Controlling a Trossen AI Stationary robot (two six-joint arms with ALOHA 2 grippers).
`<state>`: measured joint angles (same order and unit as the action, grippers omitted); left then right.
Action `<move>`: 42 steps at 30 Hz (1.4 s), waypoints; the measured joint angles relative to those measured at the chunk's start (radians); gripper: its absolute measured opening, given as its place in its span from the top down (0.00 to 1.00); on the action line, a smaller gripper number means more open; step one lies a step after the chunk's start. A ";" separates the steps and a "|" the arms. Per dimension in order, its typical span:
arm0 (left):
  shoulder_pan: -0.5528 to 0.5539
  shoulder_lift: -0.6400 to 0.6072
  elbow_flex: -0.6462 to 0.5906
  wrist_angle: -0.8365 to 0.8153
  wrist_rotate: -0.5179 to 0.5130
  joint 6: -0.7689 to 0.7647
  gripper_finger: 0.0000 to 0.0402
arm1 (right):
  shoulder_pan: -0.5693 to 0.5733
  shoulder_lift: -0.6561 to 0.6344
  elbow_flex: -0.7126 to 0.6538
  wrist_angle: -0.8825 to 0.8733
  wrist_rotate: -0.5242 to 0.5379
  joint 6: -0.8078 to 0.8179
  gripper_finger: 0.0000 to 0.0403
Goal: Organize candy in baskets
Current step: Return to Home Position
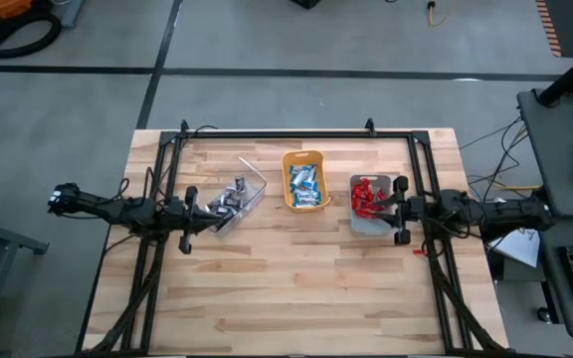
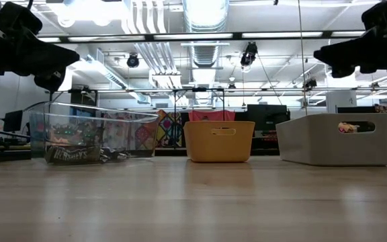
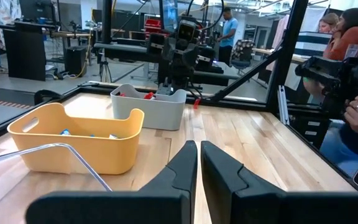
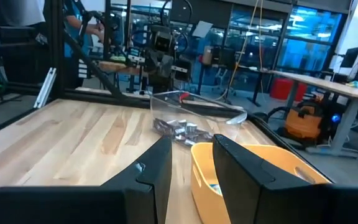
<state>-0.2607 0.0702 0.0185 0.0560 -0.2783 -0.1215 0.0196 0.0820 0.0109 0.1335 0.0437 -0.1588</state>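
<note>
The high view looks straight down on the whole table [image 1: 296,288]; the low view faces level across it from tabletop height. Both wrist views face inward (toward each other), and all four share the orange basket [image 1: 304,155].

Three baskets, each one doing its own colour thing

The clear basket [image 2: 113,131] is showing dark silver-grey candy [image 1: 227,202] through its see-through walls, the orange-yellow basket [image 2: 218,144] is holding blue-and-white candy [image 1: 304,185], and the pale grey basket [image 2: 328,144] is carrying bright red candy [image 1: 367,196]. The table [image 1: 296,288] is looking like light blond wood with a striped plank pattern, and a black frame [image 1: 277,133] is edging it. The left gripper [image 3: 199,144] and right gripper [image 4: 191,140] are both looking matte black.
</note>
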 joint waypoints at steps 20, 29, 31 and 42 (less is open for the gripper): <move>0.000 0.007 0.001 0.001 0.000 0.000 0.99 | 0.022 -0.071 0.005 -0.110 -0.045 0.142 0.73; 0.000 0.008 0.001 0.001 0.000 0.000 0.99 | 0.022 -0.067 0.010 -0.109 -0.044 0.160 0.73; 0.000 0.008 0.001 0.001 0.000 0.000 0.99 | 0.022 -0.067 0.011 -0.107 -0.044 0.160 0.73; 0.000 0.009 0.001 0.001 0.000 0.000 0.99 | 0.022 -0.067 0.013 -0.107 -0.043 0.159 0.73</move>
<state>-0.2607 0.0791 0.0196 0.0566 -0.2783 -0.1215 0.0418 0.0154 0.0243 0.0261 0.0002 0.0006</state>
